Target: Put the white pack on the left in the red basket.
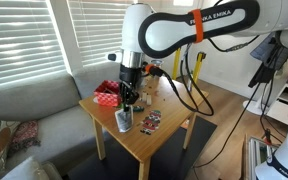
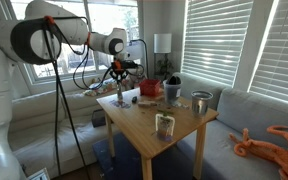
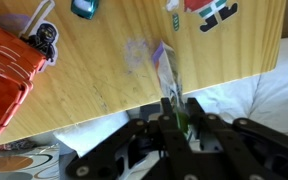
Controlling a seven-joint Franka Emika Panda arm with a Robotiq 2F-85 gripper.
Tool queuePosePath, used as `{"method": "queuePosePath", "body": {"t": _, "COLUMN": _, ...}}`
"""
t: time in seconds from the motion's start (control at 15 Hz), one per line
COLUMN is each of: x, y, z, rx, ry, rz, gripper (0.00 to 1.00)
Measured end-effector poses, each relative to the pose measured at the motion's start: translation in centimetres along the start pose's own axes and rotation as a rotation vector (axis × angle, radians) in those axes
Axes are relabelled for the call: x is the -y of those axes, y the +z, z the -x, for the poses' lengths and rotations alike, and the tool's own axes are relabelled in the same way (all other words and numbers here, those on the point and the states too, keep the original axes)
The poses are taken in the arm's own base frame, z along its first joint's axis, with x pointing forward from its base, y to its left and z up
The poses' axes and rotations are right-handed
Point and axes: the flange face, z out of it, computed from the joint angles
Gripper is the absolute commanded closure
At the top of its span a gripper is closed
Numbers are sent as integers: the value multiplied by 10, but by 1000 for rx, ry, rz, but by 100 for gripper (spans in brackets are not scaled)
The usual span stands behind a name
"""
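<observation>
Robotiq claw (image 3: pixel 176 112) pinches the top edge of the small whitish-grey pouch (image 3: pixel 167 75) with green markings, near the edge of the pale wooden table (image 3: pixel 94 75) and right of the low red basket (image 3: pixel 4 75); thin, light and floppy, it probably handles best by that stiffer seam.

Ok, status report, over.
Fingers astride the white pack, grip confirmed. Pack not yet in red basket. Bare tabletop between them in wrist view.
</observation>
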Motion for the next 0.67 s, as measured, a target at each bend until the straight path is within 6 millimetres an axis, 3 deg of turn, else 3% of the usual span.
{"method": "queuePosePath", "body": {"t": 0.2, "x": -2, "y": -17, "z": -4, "rx": -31, "ry": 11, "rz": 48, "gripper": 95}}
{"method": "queuePosePath", "body": {"t": 0.4, "x": -4, "y": -64, "z": -4, "rx": -122, "ry": 98, "rz": 155, "gripper": 95}}
{"method": "queuePosePath", "body": {"t": 0.47, "x": -4, "y": -82, "z": 0, "rx": -154, "ry": 136, "rz": 183, "gripper": 79}}
{"method": "queuePosePath", "body": {"t": 0.53, "x": -3, "y": -93, "z": 4, "rx": -163, "ry": 143, "rz": 196, "gripper": 79}}
{"method": "queuePosePath", "body": {"t": 0.67, "x": -3, "y": -92, "z": 4, "rx": -159, "ry": 142, "rz": 192, "gripper": 79}}
